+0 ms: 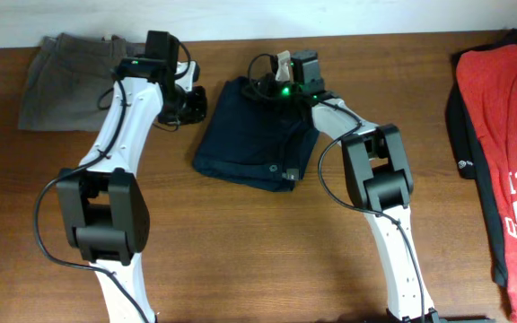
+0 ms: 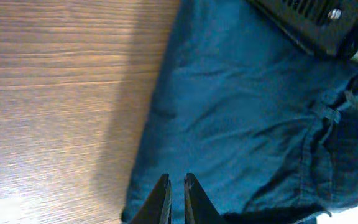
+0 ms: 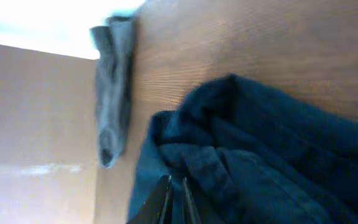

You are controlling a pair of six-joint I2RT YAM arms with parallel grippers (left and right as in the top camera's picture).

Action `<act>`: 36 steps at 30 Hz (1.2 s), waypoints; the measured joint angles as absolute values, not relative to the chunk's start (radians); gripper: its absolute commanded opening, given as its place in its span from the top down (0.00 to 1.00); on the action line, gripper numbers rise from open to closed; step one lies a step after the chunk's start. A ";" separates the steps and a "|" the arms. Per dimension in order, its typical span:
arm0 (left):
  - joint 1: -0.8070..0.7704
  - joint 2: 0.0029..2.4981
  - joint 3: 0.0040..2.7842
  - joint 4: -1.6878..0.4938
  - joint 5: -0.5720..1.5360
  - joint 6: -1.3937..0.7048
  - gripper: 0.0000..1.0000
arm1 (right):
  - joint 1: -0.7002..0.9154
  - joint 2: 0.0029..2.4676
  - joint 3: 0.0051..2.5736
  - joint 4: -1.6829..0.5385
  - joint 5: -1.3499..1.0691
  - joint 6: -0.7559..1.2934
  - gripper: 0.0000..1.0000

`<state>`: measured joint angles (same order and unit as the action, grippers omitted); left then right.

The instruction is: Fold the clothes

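Note:
The clothes [image 1: 254,135] are dark navy shorts lying in a folded bundle at the middle back of the table, with a small white label on their front edge. My left gripper [image 1: 191,103] stands at the bundle's left back corner. In the left wrist view it [image 2: 176,177] hovers over the cloth [image 2: 241,112], jaws nearly together with nothing between them. My right gripper [image 1: 267,88] is at the back edge of the bundle. The right wrist view shows it [image 3: 176,178] with a bunched fold of navy cloth [image 3: 260,155] pinched at the tips.
Grey-olive shorts [image 1: 70,81] lie at the back left, also visible in the right wrist view [image 3: 114,93]. A red T-shirt [image 1: 510,152] with white lettering lies over a dark garment [image 1: 463,126] at the right edge. Bare wood fills the front.

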<state>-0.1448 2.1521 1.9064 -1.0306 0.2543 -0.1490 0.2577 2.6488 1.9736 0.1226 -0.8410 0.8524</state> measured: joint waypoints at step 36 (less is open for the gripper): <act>-0.150 2.152 1.905 -1.068 0.160 -0.149 0.80 | 0.144 2.357 1.989 -0.676 -0.640 0.440 0.96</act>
